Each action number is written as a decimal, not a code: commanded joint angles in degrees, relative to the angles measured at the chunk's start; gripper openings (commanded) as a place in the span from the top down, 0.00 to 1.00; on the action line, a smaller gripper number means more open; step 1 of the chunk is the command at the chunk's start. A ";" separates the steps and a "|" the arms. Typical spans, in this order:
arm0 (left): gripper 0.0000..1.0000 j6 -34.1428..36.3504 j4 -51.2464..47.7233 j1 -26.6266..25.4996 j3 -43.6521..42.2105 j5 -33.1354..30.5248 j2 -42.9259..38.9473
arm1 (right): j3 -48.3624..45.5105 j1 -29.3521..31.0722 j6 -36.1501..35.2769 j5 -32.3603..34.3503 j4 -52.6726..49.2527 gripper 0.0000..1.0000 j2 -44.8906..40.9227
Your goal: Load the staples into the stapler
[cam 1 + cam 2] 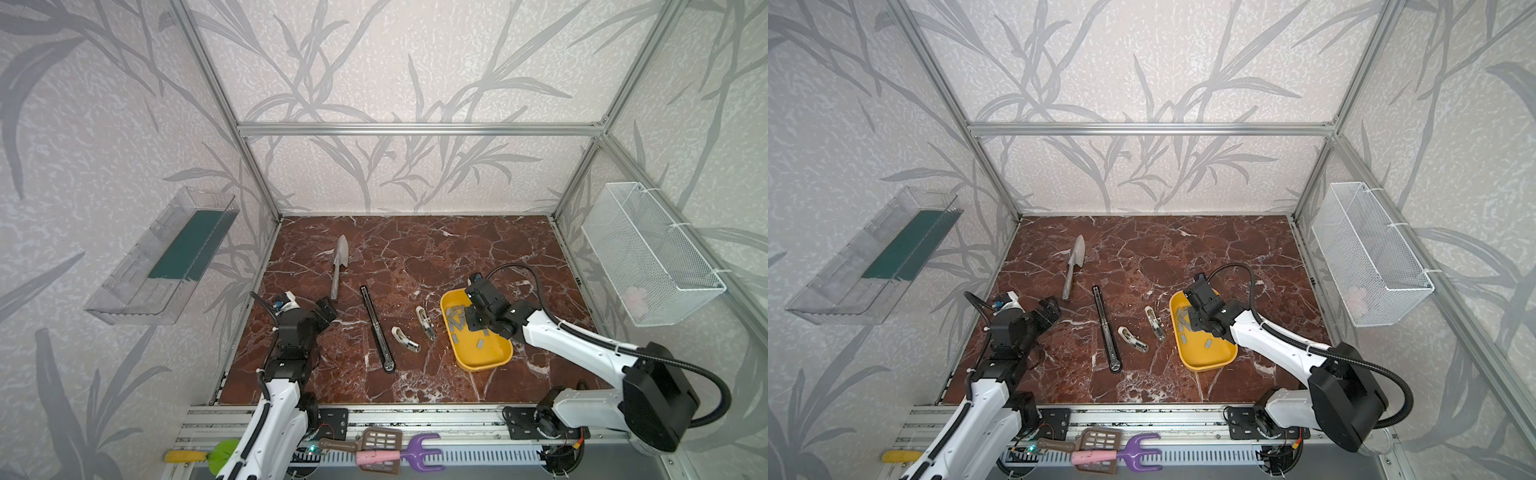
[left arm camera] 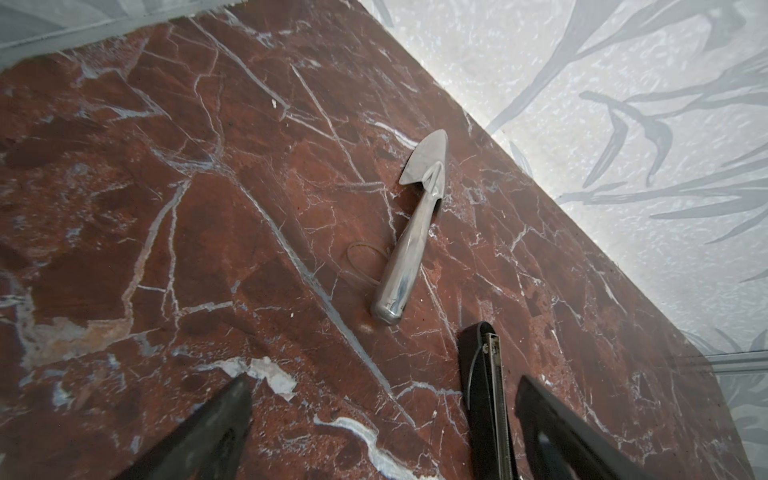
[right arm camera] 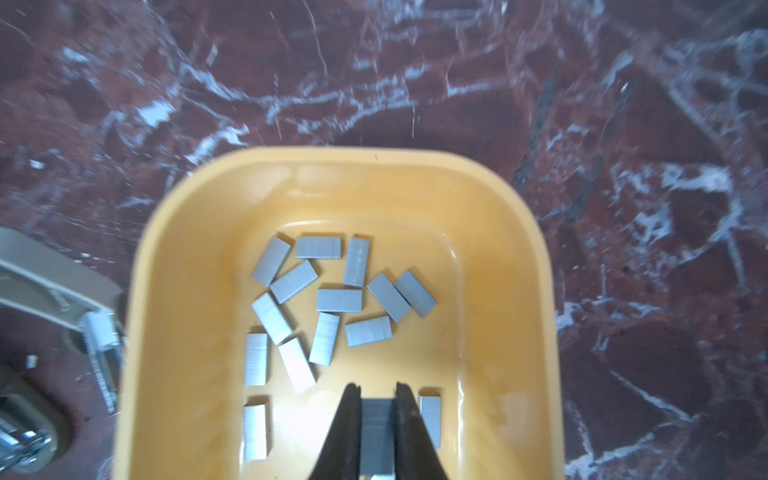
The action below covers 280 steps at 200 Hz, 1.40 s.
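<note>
Right wrist view looks down into the yellow tray (image 3: 332, 160), which stands on the red-brown marble table (image 3: 623, 124). The right gripper (image 3: 377, 392) is inside the tray and its two black fingers (image 3: 347, 419) are pressed on the sides of one staple strip (image 3: 377, 432), so this gripper is closed on it. I cannot tell if the strip touches the tray floor. The other staples (image 3: 338, 300) lie loose and flat on the tray floor beyond the fingertips, turned in many directions, some touching each other, and a few lie just beside the fingers. Outside the tray wall a part of a cream-white block (image 3: 41, 270) with metal pieces is seen. In both top views the stapler (image 1: 376, 328) (image 1: 1106, 328) lies flat on the table near the middle, well apart from the tray (image 1: 486, 365) (image 1: 1208, 365), with its silvery rail facing up and its rounded end towards the robot. Two cream-white blocks (image 1: 405, 338) (image 1: 426, 322) lie between the stapler and the tray. A grey metal trowel (image 1: 338, 266) (image 1: 1073, 266) lies left of the stapler's far end, its blade pointing to the back wall. The left gripper (image 1: 328, 311) (image 1: 1048, 309) hovers over the table left of the stapler. In the left wrist view its jaws stand wide apart and hold nothing, and the far end of the stapler (image 2: 482, 374) lies between the fingers (image 2: 224, 415), nearer to one of them, with the trowel (image 2: 415, 232) beyond it.
</note>
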 commanded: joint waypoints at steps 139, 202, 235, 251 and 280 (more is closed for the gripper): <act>0.13 -13.07 -5.47 -16.63 3.67 14.87 6.94 | 3.86 18.10 -7.18 7.60 14.06 0.90 0.39; 0.13 -17.03 -3.98 -28.81 1.52 8.67 8.57 | 0.47 18.07 -8.60 11.14 17.26 0.91 -1.83; 0.13 -19.00 -4.08 -31.64 -0.31 8.76 5.21 | 0.49 18.07 -8.50 11.08 17.46 0.92 -0.95; 0.13 -19.48 -4.26 -33.70 -0.39 8.18 4.21 | 0.48 18.11 -8.22 10.51 17.52 0.92 -0.77; 0.13 -19.80 -3.29 -38.08 -0.03 4.67 5.75 | 0.41 18.07 -8.14 10.56 17.56 0.92 -0.86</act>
